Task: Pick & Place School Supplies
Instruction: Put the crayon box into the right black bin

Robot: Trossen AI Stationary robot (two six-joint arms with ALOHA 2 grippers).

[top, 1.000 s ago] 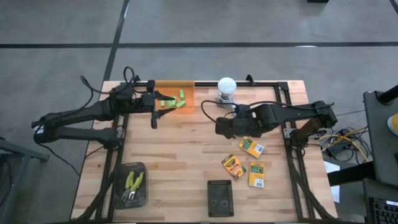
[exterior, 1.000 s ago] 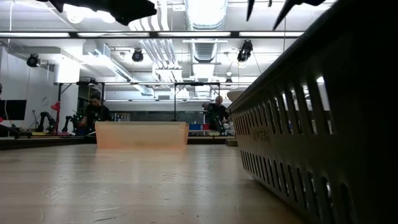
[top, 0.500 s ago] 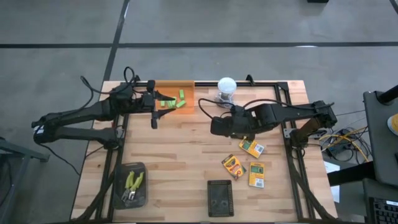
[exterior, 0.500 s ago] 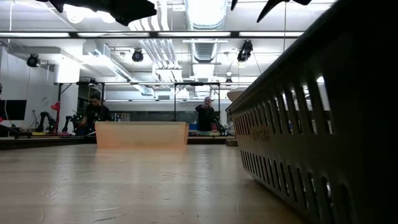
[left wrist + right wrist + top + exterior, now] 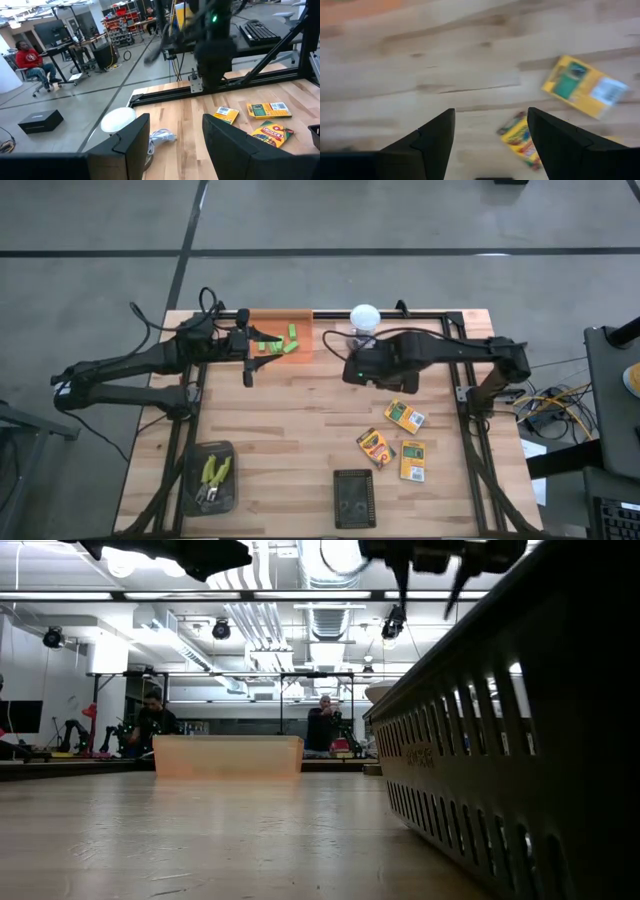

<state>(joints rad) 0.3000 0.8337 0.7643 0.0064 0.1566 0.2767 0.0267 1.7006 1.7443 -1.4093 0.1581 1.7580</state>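
Observation:
Three yellow-and-green crayon boxes (image 5: 405, 416), (image 5: 375, 447), (image 5: 413, 461) lie flat on the wooden table, right of centre. My right gripper (image 5: 350, 372) hangs open above the bare wood, pointing steeply down, up and left of the boxes; two of them (image 5: 585, 86), (image 5: 520, 140) show beyond its fingers. Several green blocks (image 5: 278, 343) lie in an orange tray (image 5: 300, 330) at the far edge. My left gripper (image 5: 247, 355) waits open and level beside that tray, nothing between its fingers (image 5: 127, 145). Yellow-green-handled pliers (image 5: 213, 472) lie in a black tray (image 5: 195, 490) at the near left.
A white round bulb (image 5: 364, 317) with a cable stands at the far edge, just beyond my right gripper. A black slotted basket (image 5: 353, 498) sits at the near edge and fills the right of the low view (image 5: 520, 740). People are at benches far behind the table.
My right gripper has swung toward the table's far edge and sunk a little, so its open fingers now hang lower in the low view. The crayon boxes have not moved.

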